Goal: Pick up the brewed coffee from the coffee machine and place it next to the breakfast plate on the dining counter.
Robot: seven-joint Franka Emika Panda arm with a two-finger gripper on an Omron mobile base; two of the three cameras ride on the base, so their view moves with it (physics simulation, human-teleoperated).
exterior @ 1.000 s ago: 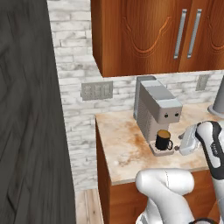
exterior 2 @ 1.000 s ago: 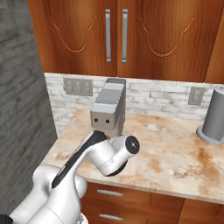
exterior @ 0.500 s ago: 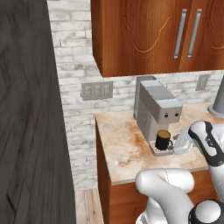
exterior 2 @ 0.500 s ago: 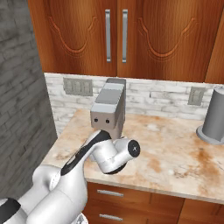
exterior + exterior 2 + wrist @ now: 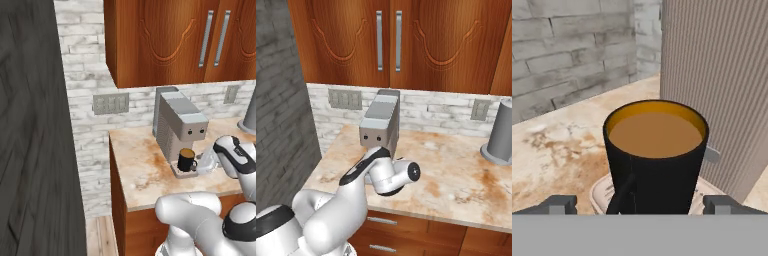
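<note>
The brewed coffee [image 5: 186, 160], a black mug full of brown liquid, stands on the grey drip tray [image 5: 181, 173] under the head of the coffee machine [image 5: 180, 122]. My gripper [image 5: 204, 163] is level with the mug, just to its right. In the hand view the mug [image 5: 654, 155] is close up, its handle [image 5: 623, 192] facing the camera. The gripper [image 5: 641, 205] is open, with one fingertip [image 5: 559, 204] on either side of the mug and apart from it. In the right base view my arm hides the mug in front of the machine [image 5: 380, 125]. The breakfast plate and dining counter are out of view.
The machine stands on a mottled marble counter [image 5: 142, 170] against a brick backsplash with an outlet plate [image 5: 111, 104]. A grey cylinder [image 5: 501, 132] stands at the counter's right end. Wood cabinets [image 5: 388, 40] hang overhead. A dark wall [image 5: 35, 150] borders the left.
My hand has moved left along the counter, closer to the mug, so the open fingers now flank it. The mug and the machine have not moved.
</note>
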